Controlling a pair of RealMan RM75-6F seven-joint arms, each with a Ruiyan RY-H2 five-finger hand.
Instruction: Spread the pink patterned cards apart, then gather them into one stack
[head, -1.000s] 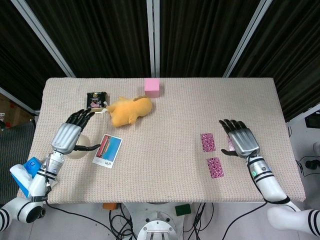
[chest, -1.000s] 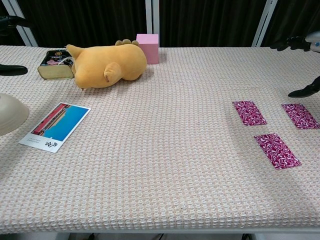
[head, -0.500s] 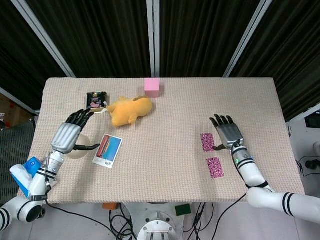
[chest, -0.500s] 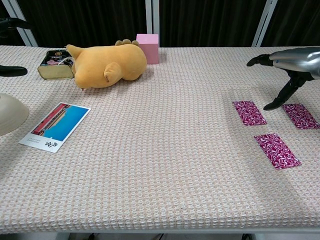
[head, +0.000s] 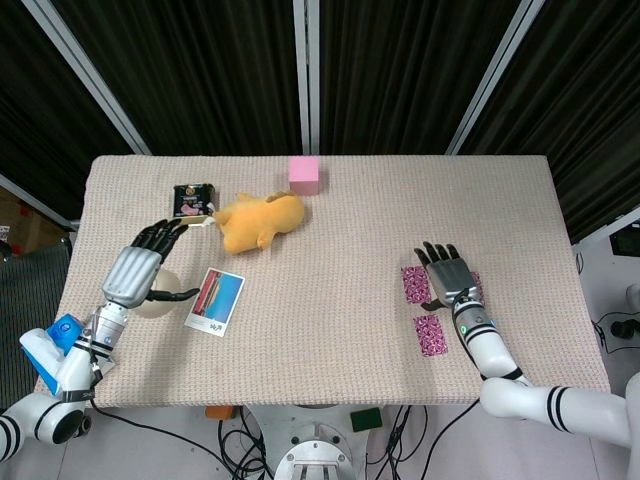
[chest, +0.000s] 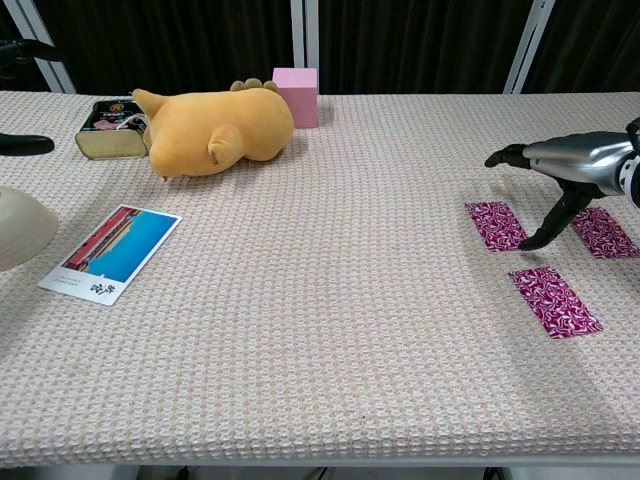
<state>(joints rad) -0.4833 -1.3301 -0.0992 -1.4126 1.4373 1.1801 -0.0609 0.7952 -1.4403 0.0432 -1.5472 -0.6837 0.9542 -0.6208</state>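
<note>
Three pink patterned cards lie apart on the right of the table: a left card (head: 415, 285) (chest: 497, 225), a near card (head: 431, 335) (chest: 555, 288), and a right card (head: 475, 288) (chest: 603, 231) partly covered in the head view. My right hand (head: 449, 273) (chest: 570, 160) hovers open over the gap between the left and right cards, fingers spread, thumb pointing down at the cloth. It holds nothing. My left hand (head: 135, 268) rests open at the far left above a white bowl (head: 160, 300) (chest: 20, 230).
A yellow plush toy (head: 258, 220) (chest: 215, 130), a pink cube (head: 304, 175) (chest: 296, 95) and a small tin (head: 192, 199) (chest: 108, 128) sit at the back left. A postcard (head: 215, 301) (chest: 112, 252) lies beside the bowl.
My right hand has moved left and down from the table's right edge to just over the cards. The cards and my left hand have not moved.
</note>
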